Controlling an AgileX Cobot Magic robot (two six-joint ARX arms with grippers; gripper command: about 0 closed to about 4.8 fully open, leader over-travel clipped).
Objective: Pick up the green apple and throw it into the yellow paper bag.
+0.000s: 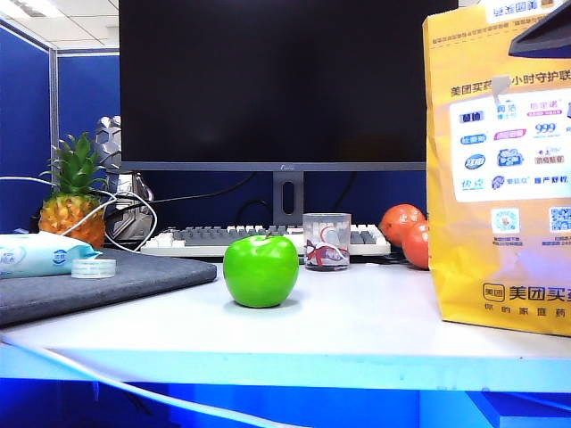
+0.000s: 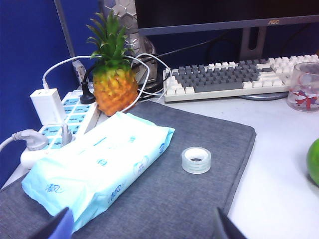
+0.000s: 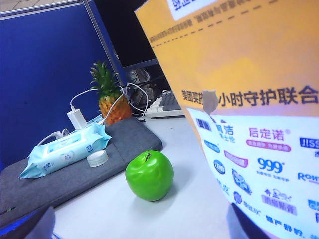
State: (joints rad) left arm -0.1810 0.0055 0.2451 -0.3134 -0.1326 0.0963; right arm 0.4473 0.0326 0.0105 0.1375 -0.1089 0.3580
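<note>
The yellow paper bag (image 1: pixel 500 169) stands upright at the table's right side. The green apple (image 1: pixel 260 270) sits on the white table (image 1: pixel 357 321), well left of the bag and just beside the grey mat (image 1: pixel 98 285), held by nothing. The right gripper (image 3: pixel 139 224) is spread wide, facing apple and bag. The left gripper (image 2: pixel 142 226) is spread open, empty, over the mat.

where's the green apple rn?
Exterior view: the green apple sits mid-table, on the white top between the grey mat and the yellow paper bag, before the glass cup.

white table (image 1: pixel 357 330), grey mat (image 1: pixel 89 281), green apple (image 1: pixel 260 270)
</note>
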